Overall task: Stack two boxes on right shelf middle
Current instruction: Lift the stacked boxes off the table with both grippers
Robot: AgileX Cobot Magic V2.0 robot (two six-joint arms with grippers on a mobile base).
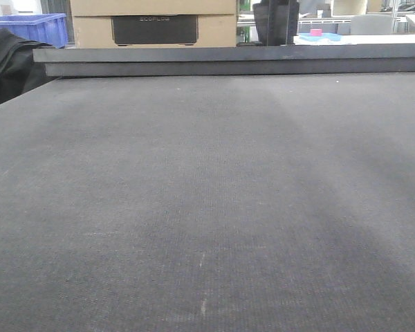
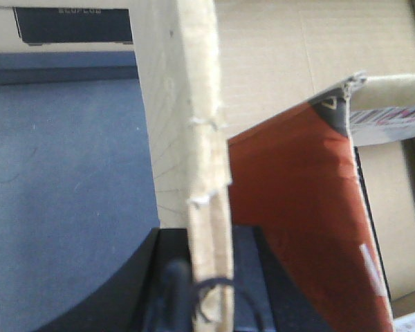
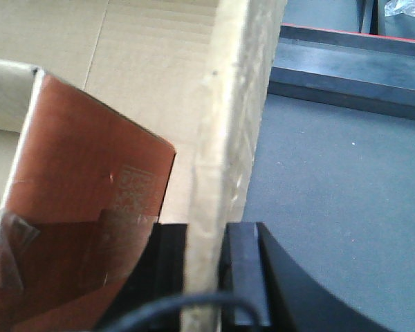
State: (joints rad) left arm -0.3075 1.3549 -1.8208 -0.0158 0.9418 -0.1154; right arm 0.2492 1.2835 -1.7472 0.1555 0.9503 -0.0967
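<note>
An open brown cardboard box is held from both sides. In the left wrist view my left gripper (image 2: pixel 209 238) is shut on its upright wall (image 2: pixel 187 104), one black finger (image 2: pixel 245 245) inside and one outside. My right gripper (image 3: pixel 206 235) is shut on the opposite wall (image 3: pixel 235 104) in the right wrist view. Inside the box lies a red-brown flat pack (image 2: pixel 297 207), also in the right wrist view (image 3: pixel 83 207). A second carton (image 1: pixel 152 24) with a black ECOFLOW panel stands beyond the table's far edge. The shelf is out of view. Neither gripper shows in the front view.
A grey mat (image 1: pixel 207 207) covers the table, with a dark raised ledge (image 1: pixel 228 59) along its far edge. A blue plastic bin (image 1: pixel 34 28) and black cloth (image 1: pixel 7 62) lie at the far left. A pink item on a blue plate (image 1: pixel 317 33) is at the far right.
</note>
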